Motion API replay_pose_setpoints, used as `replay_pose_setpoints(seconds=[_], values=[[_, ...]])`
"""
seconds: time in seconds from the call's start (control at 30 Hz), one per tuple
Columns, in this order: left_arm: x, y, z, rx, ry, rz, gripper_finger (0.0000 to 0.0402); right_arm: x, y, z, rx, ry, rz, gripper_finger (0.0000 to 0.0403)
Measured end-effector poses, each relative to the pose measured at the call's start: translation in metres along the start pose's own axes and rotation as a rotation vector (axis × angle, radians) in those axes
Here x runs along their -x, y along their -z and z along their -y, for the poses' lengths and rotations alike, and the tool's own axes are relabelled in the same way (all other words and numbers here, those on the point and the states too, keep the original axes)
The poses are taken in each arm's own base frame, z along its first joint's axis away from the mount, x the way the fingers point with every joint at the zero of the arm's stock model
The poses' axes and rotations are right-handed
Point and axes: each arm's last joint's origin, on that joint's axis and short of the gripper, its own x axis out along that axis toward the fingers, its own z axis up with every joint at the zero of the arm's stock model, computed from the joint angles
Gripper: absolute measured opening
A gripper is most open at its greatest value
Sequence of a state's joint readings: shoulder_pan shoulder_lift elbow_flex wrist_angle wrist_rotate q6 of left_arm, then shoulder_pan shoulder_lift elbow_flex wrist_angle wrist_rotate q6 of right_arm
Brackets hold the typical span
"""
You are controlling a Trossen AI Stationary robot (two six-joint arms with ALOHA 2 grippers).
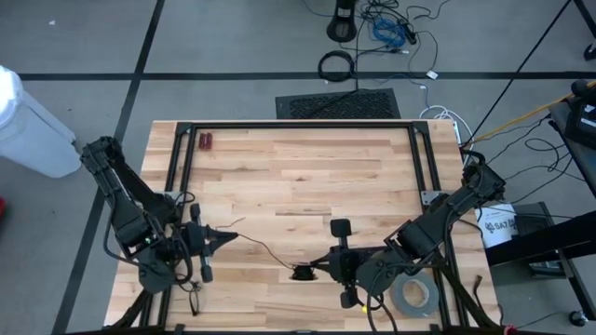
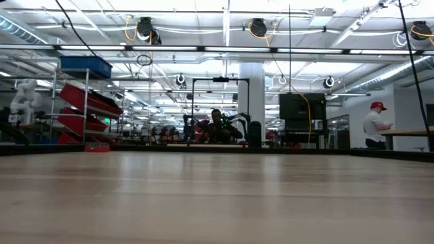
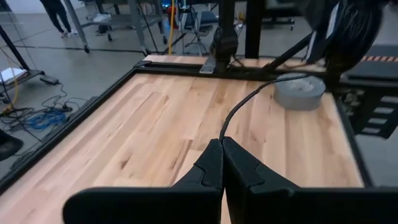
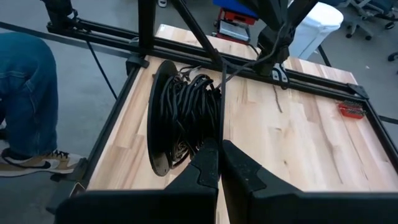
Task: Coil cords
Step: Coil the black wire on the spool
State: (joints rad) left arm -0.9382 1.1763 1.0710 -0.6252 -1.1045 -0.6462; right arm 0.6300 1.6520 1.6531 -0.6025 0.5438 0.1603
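Note:
The cords are one thin black cord, mostly wound into a round coil (image 4: pixel 189 118) beside a dark disc (image 4: pixel 155 118). In the high view the coil (image 1: pixel 303 273) sits near the table's front edge, with my right gripper (image 1: pixel 317 270) shut on it. A free strand (image 1: pixel 265 247) runs from the coil leftward to my left gripper (image 1: pixel 233 238), which is shut on its end. The left wrist view shows that strand (image 3: pixel 242 106) rising in a curve from my left gripper (image 3: pixel 222 144) to the coil (image 3: pixel 348 31). The low view shows neither arm. My left gripper pinches the strand's free end (image 3: pixel 222 138) between its two fingertips, coming level from the table's left. The strand leaves the tips in a gentle curve, clear of the table. My right gripper (image 4: pixel 221 146) is shut at the coil's near edge (image 4: pixel 198 144). Its own fingertips hide which strands it pinches. The coil stands on edge beyond the fingers, lifted clear of the table.
A grey tape roll (image 1: pixel 414 296) lies at the front right, behind the right gripper. A small red object (image 1: pixel 206 141) lies at the far left corner. A black frame (image 1: pixel 298 124) borders the table. A person's leg in jeans (image 4: pixel 25 93) stands beside the table.

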Motion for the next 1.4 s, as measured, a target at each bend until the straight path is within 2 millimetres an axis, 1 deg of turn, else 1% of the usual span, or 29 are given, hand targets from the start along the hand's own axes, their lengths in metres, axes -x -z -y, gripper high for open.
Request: replay_pose_setpoints(seconds=[0.13,0.4,0.6,0.77,0.97,1.03,1.2,1.4], values=[[0.000,-0.008,0.005,0.026,0.028,0.043,0.0001,-0.006,0.001,0.003,-0.010,0.019,-0.008,0.0000],[0.005,-0.026,0.015,0.044,0.090,0.146,0.0001,-0.030,0.005,0.015,-0.021,0.118,-0.041,0.0000],[0.003,-0.032,0.014,0.054,0.062,0.181,0.0001,-0.048,0.005,0.022,-0.053,0.171,-0.020,0.0000],[-0.004,-0.040,0.011,0.083,0.032,0.215,0.0001,-0.062,0.010,0.028,-0.044,0.273,-0.036,0.0000],[-0.008,-0.051,0.017,0.098,0.061,0.278,0.0001,-0.066,0.010,0.035,-0.104,0.435,-0.002,0.0000],[-0.010,-0.054,0.019,0.088,0.060,0.297,0.0001,-0.067,0.010,0.036,-0.113,0.454,0.001,0.0000],[-0.024,-0.057,0.021,0.099,0.038,0.323,0.0001,-0.071,0.012,0.036,-0.115,0.455,-0.004,0.0000],[-0.053,-0.055,0.025,0.111,0.032,0.332,0.0001,-0.081,0.011,0.036,-0.135,0.485,0.029,0.0000]])
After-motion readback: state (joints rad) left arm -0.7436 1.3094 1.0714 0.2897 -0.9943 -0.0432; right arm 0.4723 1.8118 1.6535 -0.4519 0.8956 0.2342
